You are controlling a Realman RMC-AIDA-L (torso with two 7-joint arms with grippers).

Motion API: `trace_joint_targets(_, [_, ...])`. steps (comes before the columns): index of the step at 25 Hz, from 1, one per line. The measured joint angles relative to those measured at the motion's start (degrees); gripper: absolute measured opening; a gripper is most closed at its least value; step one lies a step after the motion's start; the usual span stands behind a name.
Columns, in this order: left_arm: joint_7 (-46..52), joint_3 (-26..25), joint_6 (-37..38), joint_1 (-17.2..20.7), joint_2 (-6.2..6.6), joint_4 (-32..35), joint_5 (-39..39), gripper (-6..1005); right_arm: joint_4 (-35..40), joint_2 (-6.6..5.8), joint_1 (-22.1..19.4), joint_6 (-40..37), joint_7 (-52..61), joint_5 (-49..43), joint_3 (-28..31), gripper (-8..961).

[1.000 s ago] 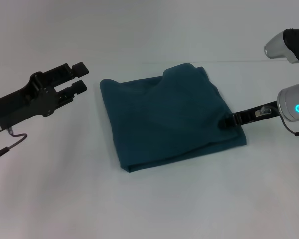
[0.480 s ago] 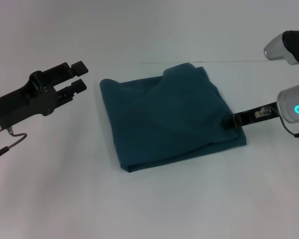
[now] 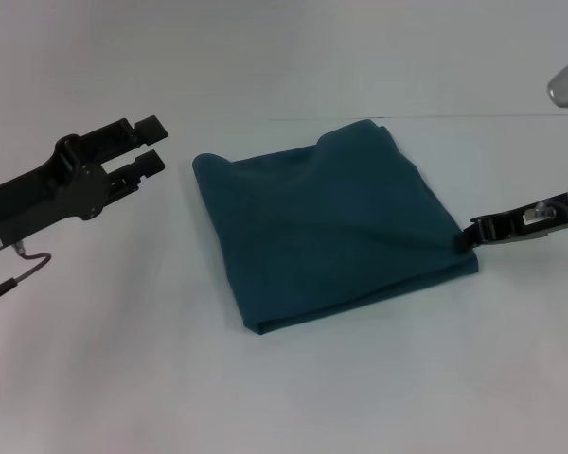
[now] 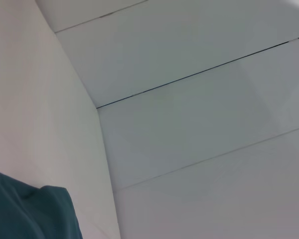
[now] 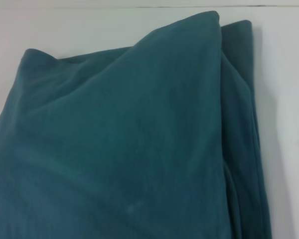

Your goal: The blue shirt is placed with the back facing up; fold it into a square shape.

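Head view: the blue shirt (image 3: 333, 227) lies on the white bench (image 3: 265, 397), already folded into a rough, slightly skewed square, with layered edges showing along its near side. The left gripper (image 3: 154, 144) hangs above the bench just off the shirt's left edge, apart from the cloth, its two fingers set well apart and holding nothing. The right gripper (image 3: 466, 238) is low at the shirt's right corner, its tip touching or pinching the cloth edge there; whether it is clamped on the fabric or merely beside it, I cannot tell.

Left wrist view: mostly bare bench and wall seams, with one corner of the blue shirt at the frame's edge. That arm's own fingers do not show.

Right wrist view: the shirt fills the picture, top layer smooth with soft creases, a lower layer peeking out along one side. No fingers are visible here either.

The chief risk, as I judge it: if the right gripper has hold of that corner and pulls away, the soft knit will drag, skewing the square or peeling the top layer open. A loose stack like this slides easily on a smooth bench, so any sideways tug could undo the fold
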State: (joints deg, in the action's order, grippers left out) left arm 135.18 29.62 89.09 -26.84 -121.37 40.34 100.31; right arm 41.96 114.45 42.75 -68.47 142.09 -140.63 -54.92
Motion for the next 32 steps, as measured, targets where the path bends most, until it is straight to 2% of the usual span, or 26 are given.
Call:
trace_joint_targets(6, [0.00,0.09,0.02,-0.17,-0.01,-0.11,-0.03,598,0.39,-0.11,-0.66,-0.38,0.64,-0.15,-0.12,80])
trace_joint_targets(14, [-0.05,0.01,0.07,-0.15,-0.08,-0.28,-0.03,598,-1.23,0.47,0.08,1.22,2.27,-3.90,0.03,117])
trace_joint_targets(22, [-0.22,0.00,0.04,-0.14,-0.09,-0.43,-0.03,598,-1.05,0.02,0.09,2.07,3.83,-3.71,1.97,152])
trace_joint_targets(25, [-0.23,-0.04,0.01,-0.14,-0.09,-0.44,-0.03,598,-1.27,-0.61,0.15,2.85,5.66,-4.66,2.29,166])
trace_joint_targets(30, [-0.29,-0.04,-0.07,-0.14,-0.06,-0.44,-0.05,598,-0.42,-2.34,-0.61,3.67,8.14,-5.71,4.76,368])
trace_joint_targets(32, [-0.19,0.22,0.03,-0.15,0.02,-0.34,0.03,598,-0.03,-3.26,-0.87,2.09,7.16,-4.81,8.13,377])
